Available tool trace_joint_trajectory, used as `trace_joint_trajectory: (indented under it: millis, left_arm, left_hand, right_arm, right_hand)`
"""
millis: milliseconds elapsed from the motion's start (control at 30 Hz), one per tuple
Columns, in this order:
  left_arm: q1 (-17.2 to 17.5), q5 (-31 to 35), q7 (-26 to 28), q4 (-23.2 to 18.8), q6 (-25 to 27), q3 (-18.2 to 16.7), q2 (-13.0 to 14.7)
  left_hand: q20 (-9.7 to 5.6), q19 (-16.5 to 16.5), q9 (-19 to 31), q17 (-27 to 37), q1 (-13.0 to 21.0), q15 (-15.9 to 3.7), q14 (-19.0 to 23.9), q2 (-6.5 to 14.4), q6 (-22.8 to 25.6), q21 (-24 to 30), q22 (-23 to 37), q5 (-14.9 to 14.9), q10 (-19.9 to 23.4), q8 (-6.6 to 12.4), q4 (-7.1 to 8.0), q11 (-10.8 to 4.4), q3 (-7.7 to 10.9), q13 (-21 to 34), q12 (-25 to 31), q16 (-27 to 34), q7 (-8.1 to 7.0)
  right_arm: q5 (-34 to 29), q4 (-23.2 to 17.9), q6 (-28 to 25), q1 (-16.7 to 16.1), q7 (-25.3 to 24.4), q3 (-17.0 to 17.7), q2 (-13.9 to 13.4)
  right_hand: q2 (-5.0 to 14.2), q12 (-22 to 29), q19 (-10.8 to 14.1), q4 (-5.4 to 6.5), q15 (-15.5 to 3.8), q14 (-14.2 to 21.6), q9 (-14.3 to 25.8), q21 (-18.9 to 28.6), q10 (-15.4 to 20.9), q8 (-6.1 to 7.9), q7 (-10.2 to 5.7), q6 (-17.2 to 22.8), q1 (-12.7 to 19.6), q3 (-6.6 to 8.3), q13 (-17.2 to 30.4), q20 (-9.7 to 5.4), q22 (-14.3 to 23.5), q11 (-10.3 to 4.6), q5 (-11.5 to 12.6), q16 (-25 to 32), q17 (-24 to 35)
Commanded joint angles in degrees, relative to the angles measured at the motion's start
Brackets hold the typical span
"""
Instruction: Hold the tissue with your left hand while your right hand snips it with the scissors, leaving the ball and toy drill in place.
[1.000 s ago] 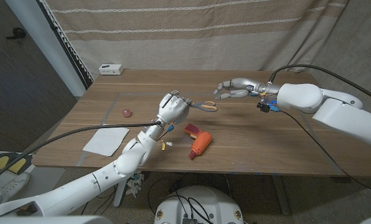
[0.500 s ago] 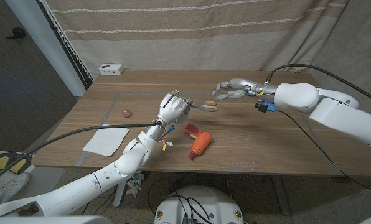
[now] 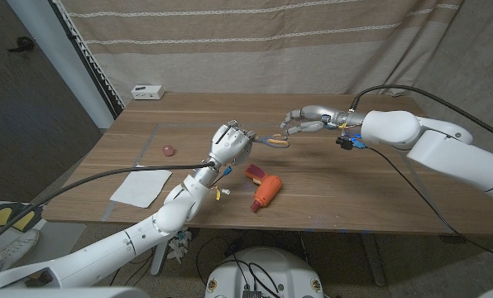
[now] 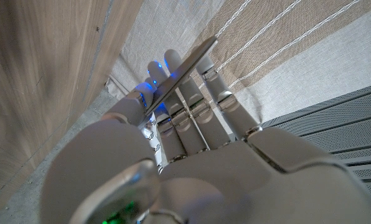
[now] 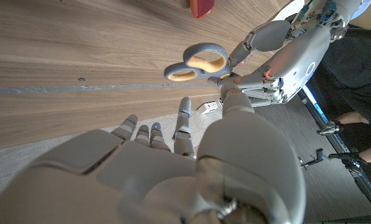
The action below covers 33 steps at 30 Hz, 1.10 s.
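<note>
Gripping the scissors [image 3: 273, 140] by their blades, the left hand [image 3: 229, 144] stood raised above the middle of the wooden table [image 3: 354, 178], the yellow-and-blue loop handles pointing toward the right hand [image 3: 308, 120]. In the left wrist view, a metal blade [image 4: 184, 70] lay across that hand's fingers [image 4: 201, 99], pinned there by the thumb. The right hand hung in the air just beside the handles, its fingers apart and grasping nothing; in the right wrist view its fingertips [image 5: 184, 106] were close to the loops [image 5: 197, 63] without touching them. The tissue [image 3: 141, 187], a white sheet, lay flat near the table's front edge on the robot's left, well apart from both hands. The small pink ball [image 3: 168, 150] rested farther back on that same side. The orange-and-red toy drill [image 3: 265, 187] lay on its side near the front edge, close beneath the left hand. A small white box [image 3: 147, 91] sat at the table's far left corner, before a striped curtain [image 3: 255, 41].
</note>
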Motion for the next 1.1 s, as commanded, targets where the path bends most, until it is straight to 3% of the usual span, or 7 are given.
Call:
trace_joint_trajectory:
  millis: [33,400,633,1100]
  left_arm:
    - [-0.2,-0.1,0.2,0.3,-0.1,0.3,-0.2]
    - [-0.4,-0.1,0.2,0.6,0.1,0.5,-0.4]
    - [-0.4,-0.1,0.0,0.6,0.4,0.5,-0.3]
    - [-0.3,-0.1,0.7,0.8,0.6,0.6,-0.3]
  left_hand:
    - [-4.67,-0.2,0.1,0.1,0.1,0.00,0.4,0.4,0.2,0.4,-0.1,0.0,0.6,0.03,0.03,0.00,0.30,0.1,0.3,-0.1,-0.46]
    - [-4.66,-0.2,0.0,0.1,0.2,0.01,0.4,0.4,0.2,0.5,-0.1,0.0,0.7,-0.02,-0.01,0.00,0.25,0.2,0.3,-0.1,-0.30]
    - [-4.65,-0.1,-0.1,0.1,0.2,0.01,0.5,0.4,0.1,0.6,-0.1,0.0,0.7,-0.05,-0.06,0.00,0.25,0.2,0.3,-0.1,-0.21]
    - [-4.62,-0.1,-0.2,0.1,0.2,0.02,0.5,0.5,0.1,0.7,-0.1,-0.1,0.8,-0.10,-0.05,0.01,0.24,0.2,0.3,-0.1,-0.26]
  right_arm:
    - [-1.5,-0.8,-3.3,0.8,-0.5,-1.0,0.6]
    - [-3.4,-1.8,-5.1,1.4,-1.0,-1.8,0.5]
    - [-4.7,-2.3,-6.1,2.0,-1.0,-2.5,0.7]
    - [-6.4,-2.9,-7.8,2.5,-1.1,-3.3,1.1]
  right_hand:
    - [0.00,0.4,0.3,-0.10,-0.49,-4.2,0.5,0.3,0.9,0.39,0.00,0.8,0.6,0.36,0.2,-0.38,0.1,0.35,0.6,0.2,0.1]
    - [-0.08,0.8,0.9,-0.67,0.29,-3.1,1.1,0.4,2.1,0.88,0.99,1.4,2.2,0.92,0.1,-0.60,0.1,0.55,1.1,0.4,0.0]
    - [-0.25,1.1,1.2,-0.73,0.57,-2.6,1.6,0.4,3.4,1.70,0.84,3.1,2.9,1.01,0.0,-0.50,0.1,0.57,1.5,0.3,0.0]
    - [-0.46,1.3,1.7,-0.69,0.52,-2.1,1.9,0.5,4.3,2.04,0.97,3.8,3.3,0.98,0.0,-0.47,0.1,0.61,1.8,0.3,0.0]
